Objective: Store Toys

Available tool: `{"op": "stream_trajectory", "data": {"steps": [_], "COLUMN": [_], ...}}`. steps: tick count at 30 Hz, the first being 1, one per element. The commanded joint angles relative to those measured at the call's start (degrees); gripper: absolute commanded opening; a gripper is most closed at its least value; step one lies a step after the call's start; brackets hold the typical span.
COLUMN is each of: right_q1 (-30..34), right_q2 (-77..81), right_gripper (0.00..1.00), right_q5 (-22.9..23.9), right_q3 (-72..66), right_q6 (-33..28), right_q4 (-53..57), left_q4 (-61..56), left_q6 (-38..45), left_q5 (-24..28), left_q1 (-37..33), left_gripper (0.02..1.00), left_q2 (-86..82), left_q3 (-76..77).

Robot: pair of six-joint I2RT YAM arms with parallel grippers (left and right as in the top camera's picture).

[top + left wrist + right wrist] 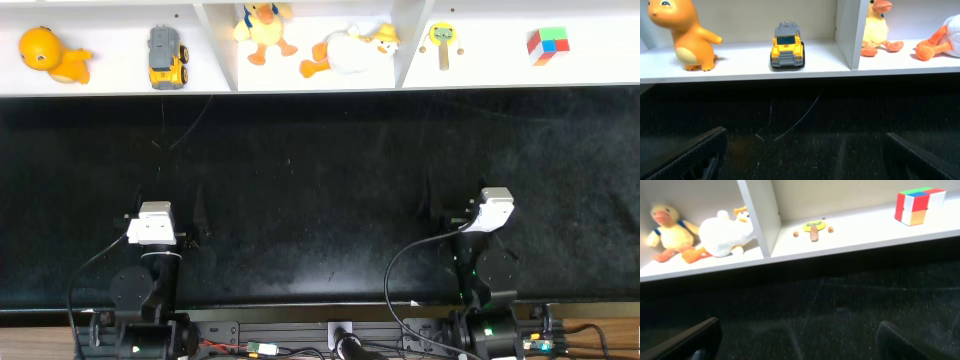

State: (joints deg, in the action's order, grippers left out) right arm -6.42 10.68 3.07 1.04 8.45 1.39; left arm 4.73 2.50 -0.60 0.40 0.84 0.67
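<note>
Orange figure point(50, 55), truck point(167, 57), yellow duck point(265, 30), white duck point(350, 50), paddle point(441, 42) and cube point(547, 45) sit on the shelf point(105, 84) along the frame's top; left pincer point(802, 152) and right pincer point(800, 337) hang released over the black tabletop point(320, 180).

Left arm point(150, 282), right arm point(487, 268): black jointed links, round black joint housings. Wrist block point(152, 224): white, boxy, one per arm, just behind the fingers point(690, 152). Fingers: black, broad, matte. Cable point(400, 250): black, thin, looped from wrist back to base. Green lights point(487, 330) at right base.
</note>
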Motion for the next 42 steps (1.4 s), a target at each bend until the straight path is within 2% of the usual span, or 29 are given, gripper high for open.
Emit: {"op": "stream_trajectory", "data": {"steps": [1, 4, 15, 27, 31, 42], "right_q1": [0.11, 0.11, 0.0, 3.41, 3.41, 3.41], "right_q2": [-5.73, -10.75, -10.43, -10.49, -10.49, -10.47], "right_gripper": [0.996, 0.996, 0.996, 0.996, 0.996, 0.993], "right_q5": [-1.18, -1.14, -1.18, -0.31, -1.07, -0.96], "right_q3": [-0.79, -0.79, -0.79, -0.76, -0.76, -0.76], "right_q6": [0.76, 0.74, 0.74, 0.48, -3.67, -3.96], "right_q4": [2.8, 2.86, 2.97, 3.04, 3.08, 3.06], "left_q4": [0.11, 0.09, 0.09, 0.09, 0.09, 0.09], "left_q6": [-0.15, -0.15, -0.15, -0.15, -0.15, -0.15], "left_q5": [0.55, 0.55, 0.55, 0.55, 0.57, 0.55], "left_q1": [0.52, 0.52, 0.52, 0.52, 0.52, 0.52], "left_gripper": [0.998, 0.998, 0.998, 0.998, 0.996, 0.998], "left_q2": [-0.68, -0.68, -0.68, -0.68, -0.68, -0.68], "left_q3": [-0.17, -0.17, -0.17, -0.17, -0.17, -0.17]}}
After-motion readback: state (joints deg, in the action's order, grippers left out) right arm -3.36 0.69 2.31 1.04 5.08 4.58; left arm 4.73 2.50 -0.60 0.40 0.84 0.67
